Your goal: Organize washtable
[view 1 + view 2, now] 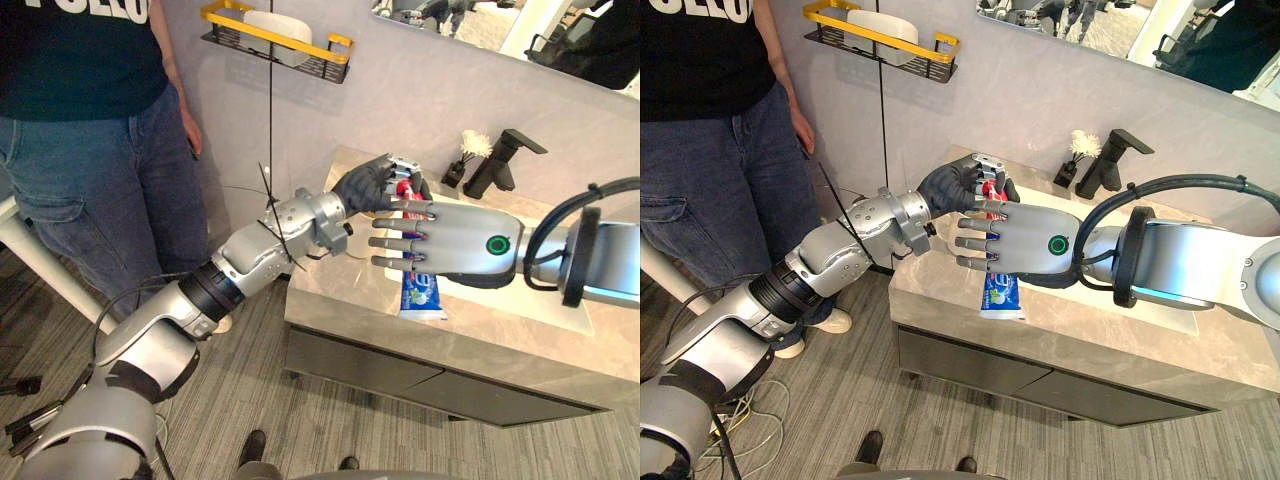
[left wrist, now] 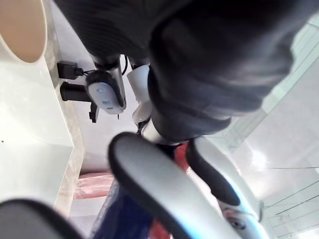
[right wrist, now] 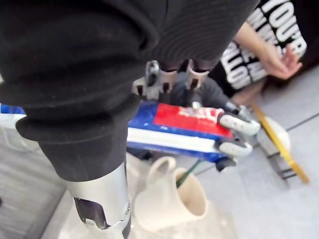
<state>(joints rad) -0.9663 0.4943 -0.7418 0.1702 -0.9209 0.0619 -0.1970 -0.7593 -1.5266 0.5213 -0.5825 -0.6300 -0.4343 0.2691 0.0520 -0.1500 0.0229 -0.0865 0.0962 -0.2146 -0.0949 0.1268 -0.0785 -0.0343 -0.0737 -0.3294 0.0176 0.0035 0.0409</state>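
Note:
A blue, red and white toothpaste tube (image 1: 424,293) hangs upright over the front of the grey stone washtable (image 1: 500,345). My left hand (image 1: 368,185) reaches in from the left and is curled on the tube's red upper end. My right hand (image 1: 455,240) comes from the right, with its fingers (image 1: 975,240) held out straight across the tube's middle. In the right wrist view the tube (image 3: 174,127) lies past my own fingers, with the left hand's fingertips (image 3: 234,134) wrapped round one end. Below it stands a cream mug (image 3: 172,201) holding a green toothbrush (image 3: 187,173).
A black faucet (image 1: 500,160) and a small black vase with a white flower (image 1: 465,150) stand at the back of the table. A yellow-railed wall shelf (image 1: 275,40) hangs at upper left. A person in jeans (image 1: 80,160) stands close on the left.

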